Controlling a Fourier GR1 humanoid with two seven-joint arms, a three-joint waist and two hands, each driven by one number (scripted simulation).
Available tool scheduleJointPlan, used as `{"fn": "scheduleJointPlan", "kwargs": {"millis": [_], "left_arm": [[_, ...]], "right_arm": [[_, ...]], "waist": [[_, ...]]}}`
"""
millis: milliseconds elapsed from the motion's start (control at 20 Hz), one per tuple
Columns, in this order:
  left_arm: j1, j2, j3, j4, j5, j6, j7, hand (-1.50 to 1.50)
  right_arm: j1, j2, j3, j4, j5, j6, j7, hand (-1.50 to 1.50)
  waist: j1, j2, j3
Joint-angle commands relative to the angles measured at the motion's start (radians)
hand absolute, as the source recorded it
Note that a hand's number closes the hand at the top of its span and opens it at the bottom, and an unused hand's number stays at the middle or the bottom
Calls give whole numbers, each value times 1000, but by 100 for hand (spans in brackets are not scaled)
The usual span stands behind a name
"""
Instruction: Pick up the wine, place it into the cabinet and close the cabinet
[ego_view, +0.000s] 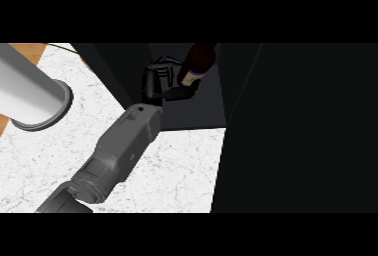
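Note:
The wine bottle (199, 60), dark red with a pale label on its body, stands inside the dark open cabinet (193, 107) at the top middle of the head view. My left hand (159, 80) reaches into the cabinet just left of the bottle. Its fingers curl toward the bottle and its thumb (179, 93) touches the bottle near the pale label. The grey forearm (122, 145) runs up from the lower left over the counter. The bottle's lower part is lost in the cabinet's shadow. My right hand does not show.
A large dark cabinet panel (295, 130) fills the right half of the view. A pale grey cylinder with a flanged end (29, 95) lies at the left over the white marble counter (177, 170). A wooden edge (29, 50) shows at the top left.

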Motion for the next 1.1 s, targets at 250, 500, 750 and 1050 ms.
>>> {"fn": "scheduleJointPlan", "kwargs": {"millis": [250, 500, 750, 1050], "left_arm": [[-104, 2, -1, 131, -51, 137, 23, 150], [-104, 24, 0, 170, -61, 116, 48, 150], [-103, 30, 4, 195, -65, 155, 55, 150], [-45, 40, 73, 146, -1, 18, 30, 150]], "right_arm": [[30, 28, 35, -66, -13, -8, 6, -150], [-68, 6, 14, -23, -43, -15, 46, -150], [-61, 6, 13, -17, -49, 3, 25, -150], [-42, 27, 28, -14, -56, 5, 10, -150]], "waist": [[-20, 9, 0], [-36, 16, -1], [-43, 20, -1], [-39, 25, -2]]}}
